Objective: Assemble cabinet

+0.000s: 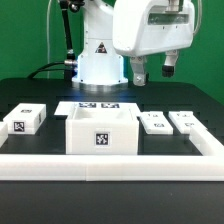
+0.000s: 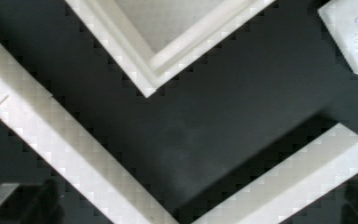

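**White parts, black surface**

My cabinet body (image 1: 82, 140) is plain white, and its front tag (image 1: 101, 139) is a black-and-white square pattern. The small panel pieces (image 1: 153, 122) are white too, each tagged in black and white. My surface (image 1: 160, 98) is black.

Glossy white arm (image 1: 148, 28) with a dark-fingered claw (image 1: 153, 72), its white base (image 1: 100, 68) bearing what seems a black triangle sticker (image 1: 100, 48).

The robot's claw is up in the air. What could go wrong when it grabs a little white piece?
The inner small panel and outer small panel lie close together, so the open gripper might nudge one reaching for the other. The cabinet body stands beside them; a finger could bump its wall.
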Available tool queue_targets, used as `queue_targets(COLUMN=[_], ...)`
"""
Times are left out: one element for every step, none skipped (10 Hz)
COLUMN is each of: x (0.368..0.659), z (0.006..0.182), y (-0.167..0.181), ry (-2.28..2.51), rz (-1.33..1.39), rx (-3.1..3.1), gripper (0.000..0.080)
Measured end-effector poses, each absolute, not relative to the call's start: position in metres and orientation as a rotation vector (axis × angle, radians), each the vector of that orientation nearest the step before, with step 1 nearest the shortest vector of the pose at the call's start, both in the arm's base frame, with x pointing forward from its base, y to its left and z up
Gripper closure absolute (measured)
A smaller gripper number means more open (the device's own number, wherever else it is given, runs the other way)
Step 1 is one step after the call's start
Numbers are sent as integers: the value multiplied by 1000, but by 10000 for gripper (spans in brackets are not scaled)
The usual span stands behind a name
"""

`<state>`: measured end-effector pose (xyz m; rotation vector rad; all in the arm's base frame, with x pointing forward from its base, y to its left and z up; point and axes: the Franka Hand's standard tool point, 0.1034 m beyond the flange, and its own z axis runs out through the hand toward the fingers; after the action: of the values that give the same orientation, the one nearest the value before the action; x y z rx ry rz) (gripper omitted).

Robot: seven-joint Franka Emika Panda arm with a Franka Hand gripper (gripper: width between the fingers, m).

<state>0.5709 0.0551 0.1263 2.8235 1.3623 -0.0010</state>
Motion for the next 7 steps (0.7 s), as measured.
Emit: queue_targets(x=[571,571,571,571,571,571,571], z=[126,126,126,126,126,126,126], y=[55,55,55,55,55,55,55], ry=[1362,1362,1362,1362,1362,1362,1362], rz=[-1,-1,-1,-1,-1,-1,-1], rx=[2823,2823,2824,2824,2824,2824,2824], gripper=[2,2,2,2,2,2,2])
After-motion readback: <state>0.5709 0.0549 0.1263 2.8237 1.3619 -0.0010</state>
